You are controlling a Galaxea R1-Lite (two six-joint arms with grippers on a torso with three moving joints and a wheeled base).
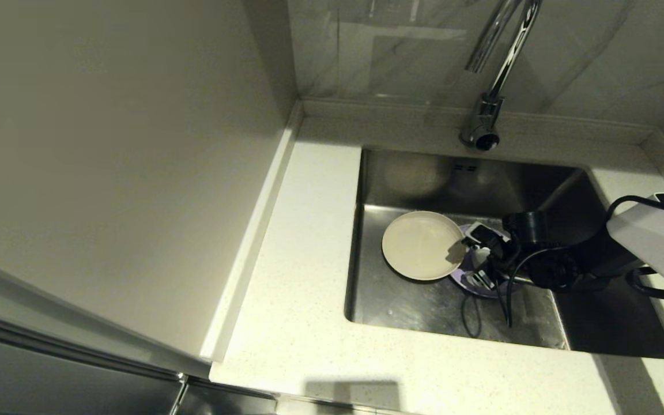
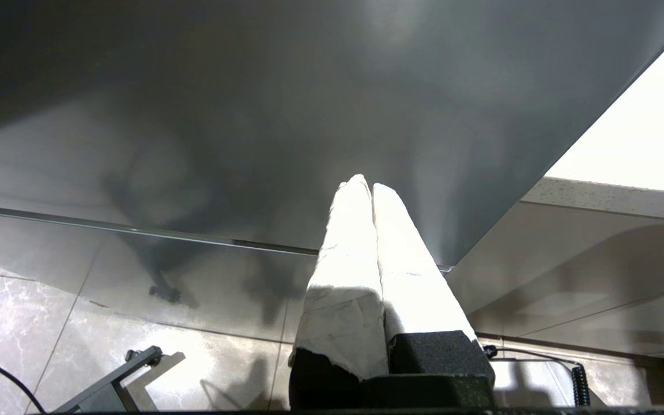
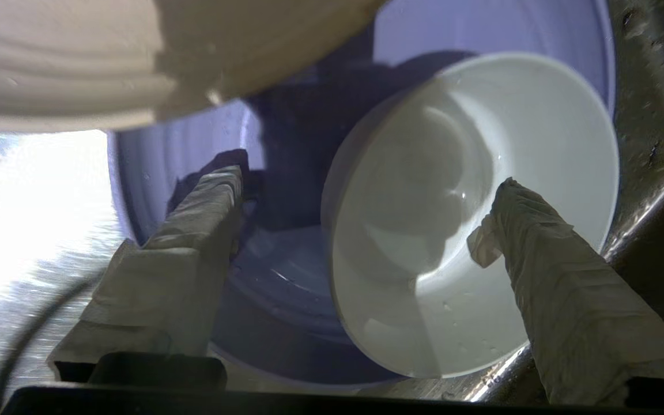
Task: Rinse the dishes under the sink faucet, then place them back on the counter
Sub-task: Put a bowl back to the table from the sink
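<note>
Head view: the right gripper [image 1: 480, 258] is low in the sink [image 1: 407, 178], fingers [image 3: 188, 242] apart astride the white bowl's [image 3: 470, 213] rim, over the lavender plate [image 3: 193, 150] which the beige plate [image 1: 422, 245] overlaps. Left gripper [image 2: 366, 190] parked, fingers together. Counter [image 1: 309, 242] lies leftward.

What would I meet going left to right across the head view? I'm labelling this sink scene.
Pale cream speckled counter → brushed stainless-steel sink → round beige plate → open right gripper over the round lavender-purple plate → white right arm.
</note>
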